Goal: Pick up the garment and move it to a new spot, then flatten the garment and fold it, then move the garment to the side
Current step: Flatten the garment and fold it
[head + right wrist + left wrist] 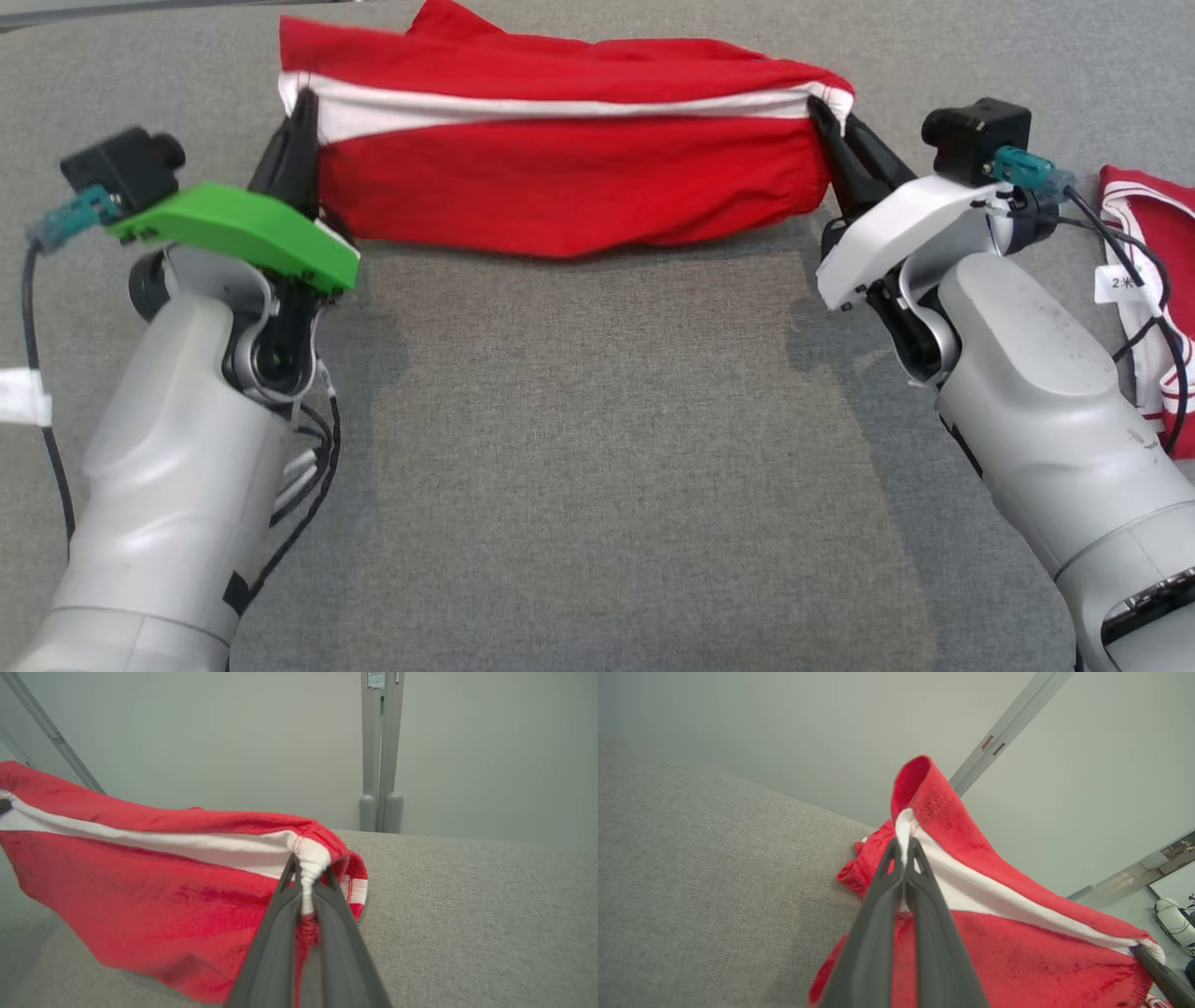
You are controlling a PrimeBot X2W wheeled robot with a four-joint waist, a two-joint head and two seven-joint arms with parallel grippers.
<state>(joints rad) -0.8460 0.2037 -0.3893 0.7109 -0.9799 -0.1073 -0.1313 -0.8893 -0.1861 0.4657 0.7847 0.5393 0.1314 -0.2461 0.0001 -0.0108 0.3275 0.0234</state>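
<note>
Holding garment (560, 177) stretched lengthwise: left gripper (303, 117) clamped on its left end, right gripper (823, 110) clamped opposite.

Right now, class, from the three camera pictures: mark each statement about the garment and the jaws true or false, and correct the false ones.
1. The left jaws are shut on the white band of the red garment. True.
2. The right jaws stand open, clear of the cloth. False: they are shut on the garment's other end.
3. The garment lies folded flat on the grey surface. False: it hangs stretched between the two jaws.
4. A second red-and-white cloth lies at the head view's right edge. True.
</note>
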